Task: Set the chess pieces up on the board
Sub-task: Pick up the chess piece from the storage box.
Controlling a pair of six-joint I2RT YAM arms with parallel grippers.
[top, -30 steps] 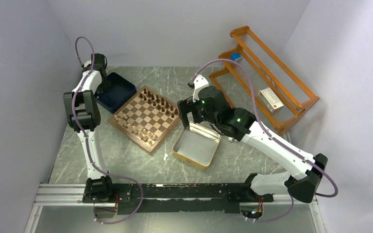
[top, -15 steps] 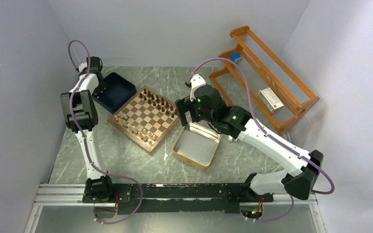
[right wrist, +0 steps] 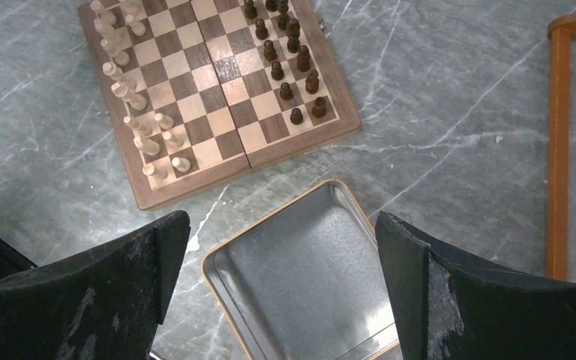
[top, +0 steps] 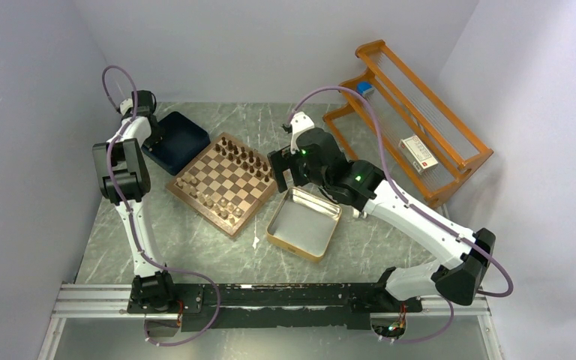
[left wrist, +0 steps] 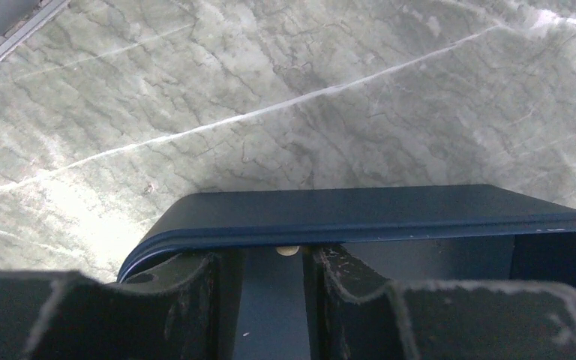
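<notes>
Silver tin (top: 304,225) sits nearest on the marble table (top: 195,251), lid off, just right of the board's near corner. Right gripper (right wrist: 281,221) hangs over the tin's far edge, jaws spread wide, released. Board (right wrist: 214,71) lies just left of the tin, turned diamond-wise to the arms. Pale pieces (right wrist: 136,100) stand in two rows along its near-left side and dark pieces (right wrist: 276,71) in two rows along the far-right side. Navy tray (left wrist: 360,214) is just beside the board's far-left edge. Left gripper (left wrist: 266,259) is at the tray rim, fingers a narrow gap apart. A small pale bit shows between the tips; can't tell if it's pinched. Orange rack (top: 412,112) is far right.
</notes>
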